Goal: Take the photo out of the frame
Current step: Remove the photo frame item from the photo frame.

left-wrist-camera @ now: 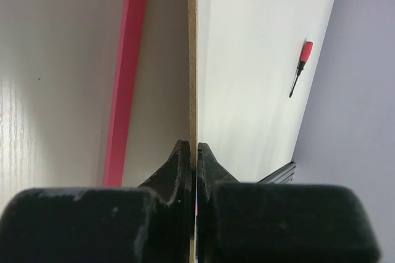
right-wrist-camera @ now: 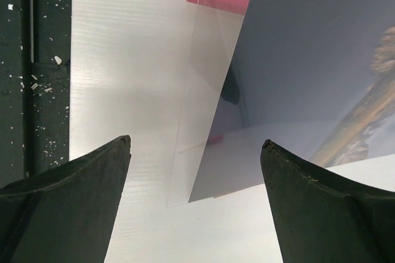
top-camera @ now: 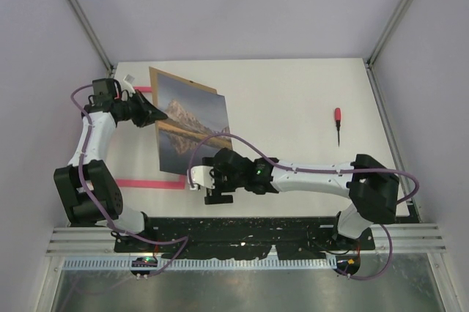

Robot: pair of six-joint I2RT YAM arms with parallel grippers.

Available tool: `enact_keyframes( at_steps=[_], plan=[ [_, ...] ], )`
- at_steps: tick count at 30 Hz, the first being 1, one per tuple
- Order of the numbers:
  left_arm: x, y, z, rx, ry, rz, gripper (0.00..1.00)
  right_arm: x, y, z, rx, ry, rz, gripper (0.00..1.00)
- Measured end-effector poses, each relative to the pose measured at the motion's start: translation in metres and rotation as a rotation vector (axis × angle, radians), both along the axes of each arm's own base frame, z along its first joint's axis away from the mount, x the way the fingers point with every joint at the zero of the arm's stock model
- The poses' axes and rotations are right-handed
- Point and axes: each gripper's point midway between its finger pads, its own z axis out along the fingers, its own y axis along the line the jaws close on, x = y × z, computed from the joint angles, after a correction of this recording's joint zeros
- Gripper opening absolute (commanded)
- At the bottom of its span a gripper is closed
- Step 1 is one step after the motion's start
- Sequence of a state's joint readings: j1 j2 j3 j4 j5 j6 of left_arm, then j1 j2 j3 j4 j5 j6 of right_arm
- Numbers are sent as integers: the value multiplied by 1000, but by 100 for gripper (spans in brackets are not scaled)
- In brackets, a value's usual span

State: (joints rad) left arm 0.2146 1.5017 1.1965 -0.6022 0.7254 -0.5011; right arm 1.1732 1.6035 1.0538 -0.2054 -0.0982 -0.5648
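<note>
Item: photo [top-camera: 194,125], resting against the backing board [top-camera: 165,78], held tilted above the left half of the worktop [top-camera: 293,107], long axis running far to near. Frame [top-camera: 150,182] lies flat beneath. My left gripper [top-camera: 152,116] is clamped on the board's left edge. My right gripper [top-camera: 216,196], jaws wide apart, sits just beside the photo's near edge, and I judge it the nearer free arm.

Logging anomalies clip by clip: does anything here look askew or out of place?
The photo, on its brown backing board, stands tilted off the table, pinched at one edge by the left gripper, skewed over the frame lying flat. Nothing looks damaged.
</note>
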Motion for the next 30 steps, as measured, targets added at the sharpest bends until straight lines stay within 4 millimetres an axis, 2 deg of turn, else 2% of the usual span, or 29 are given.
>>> enact_keyframes(
  at_steps=[8, 11, 13, 16, 19, 24, 30],
  plan=[
    [0, 1, 0, -7, 8, 13, 0, 8, 8, 11, 22, -52, -70, 85],
    [0, 1, 0, -8, 8, 14, 0, 12, 14, 9, 23, -66, -97, 82],
    [0, 1, 0, -8, 8, 14, 0, 12, 16, 4, 15, -66, -104, 79],
    [0, 1, 0, -8, 8, 14, 0, 13, 15, 1, 6, -63, -117, 63],
    [0, 1, 0, -8, 6, 14, 0, 13, 16, 2, 10, -58, -123, 52],
    [2, 3, 0, -5, 0, 19, 0, 11, 16, 2, 12, -50, -119, 48],
    [2, 3, 1, -4, -3, 19, 3, 8, 16, 1, 8, -36, -108, 37]
  ],
)
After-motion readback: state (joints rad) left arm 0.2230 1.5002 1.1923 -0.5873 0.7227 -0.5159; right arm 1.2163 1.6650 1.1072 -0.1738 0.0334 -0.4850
